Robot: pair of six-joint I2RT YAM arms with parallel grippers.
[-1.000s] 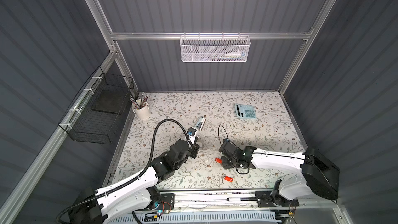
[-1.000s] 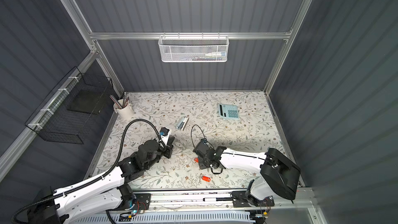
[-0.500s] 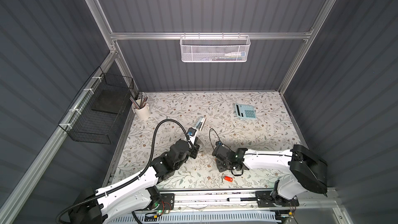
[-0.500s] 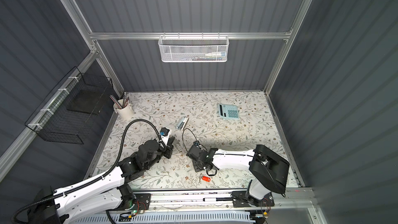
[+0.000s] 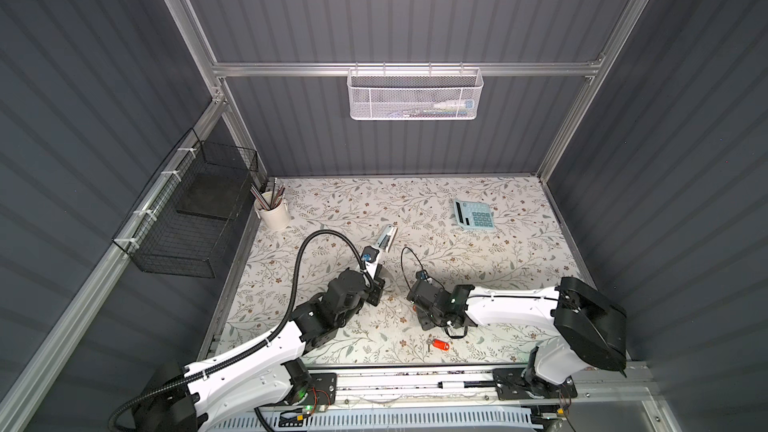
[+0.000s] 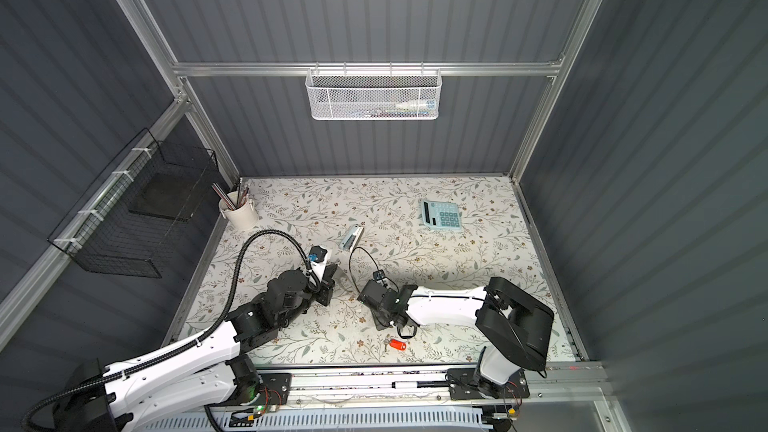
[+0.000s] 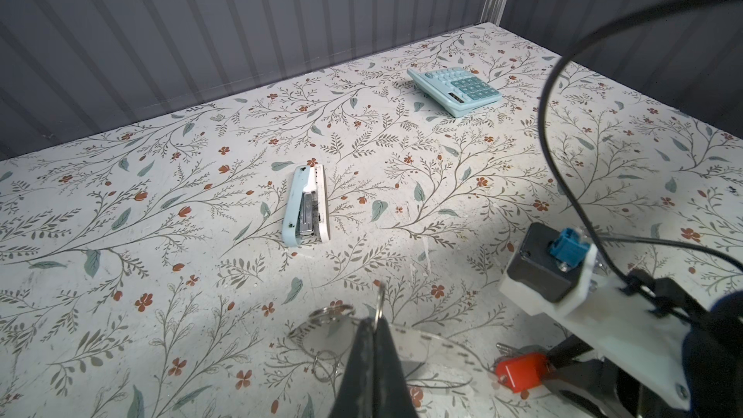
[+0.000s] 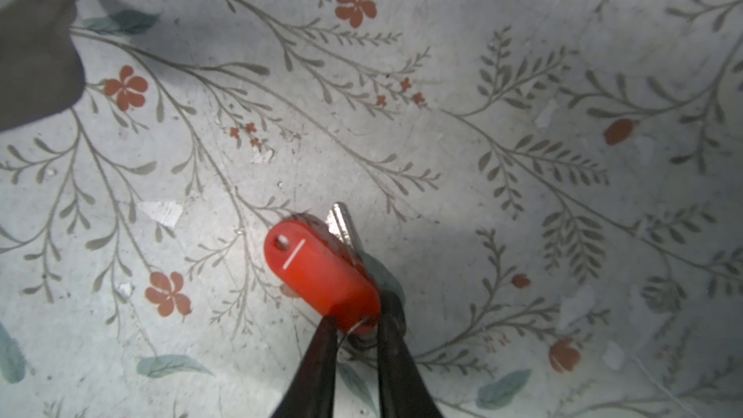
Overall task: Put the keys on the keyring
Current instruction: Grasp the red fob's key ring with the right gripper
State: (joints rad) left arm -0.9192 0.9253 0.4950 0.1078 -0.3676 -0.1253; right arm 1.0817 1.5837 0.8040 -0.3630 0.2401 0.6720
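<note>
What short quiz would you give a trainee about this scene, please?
1. True or false: the left claw is open.
2. The right claw is closing on: A spoon, B red key, C sponge?
3. Fill in: the other key lies loose on the ____.
Key: 1 false, it is shut on the keyring; 2 B; 3 table.

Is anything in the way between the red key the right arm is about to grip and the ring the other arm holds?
No, nothing visible. The red oblong plastic key tag, between the right gripper's closing fingers, is close beside the thin gray keyring plate held by the left gripper. Only bare floral tabletop shows between them.
</note>
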